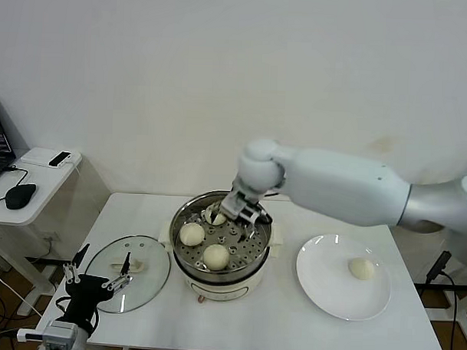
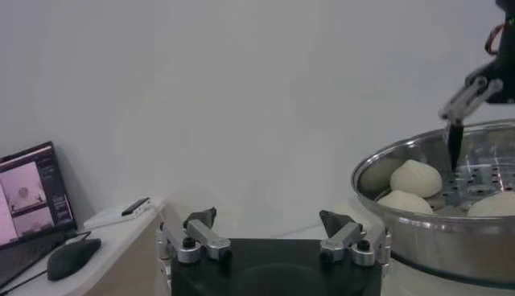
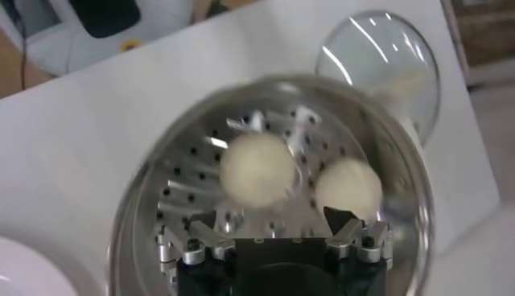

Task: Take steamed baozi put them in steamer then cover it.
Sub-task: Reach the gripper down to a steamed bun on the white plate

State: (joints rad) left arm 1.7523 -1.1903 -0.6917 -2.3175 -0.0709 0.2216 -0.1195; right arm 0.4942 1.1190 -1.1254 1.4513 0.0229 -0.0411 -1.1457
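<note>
The steamer (image 1: 254, 256) stands mid-table with three baozi on its perforated tray: one at the left (image 1: 191, 233), one at the front (image 1: 216, 256), one at the back (image 1: 215, 218) partly hidden by my right gripper. My right gripper (image 1: 237, 210) hangs open and empty just above that back bun. The right wrist view shows its open gripper (image 3: 272, 219) above the tray and two baozi (image 3: 257, 169) (image 3: 348, 189). A fourth baozi (image 1: 361, 268) lies on the white plate (image 1: 322, 282). The glass cover (image 1: 128, 273) lies flat left of the steamer. My left gripper (image 1: 99, 282) is open and idle by the table's front left corner.
A side table (image 1: 34, 179) with a mouse, a laptop and a small device stands to the far left. The left wrist view shows its open gripper (image 2: 269, 229), the steamer's rim (image 2: 386, 161) and the right gripper's fingers (image 2: 463, 104) over it.
</note>
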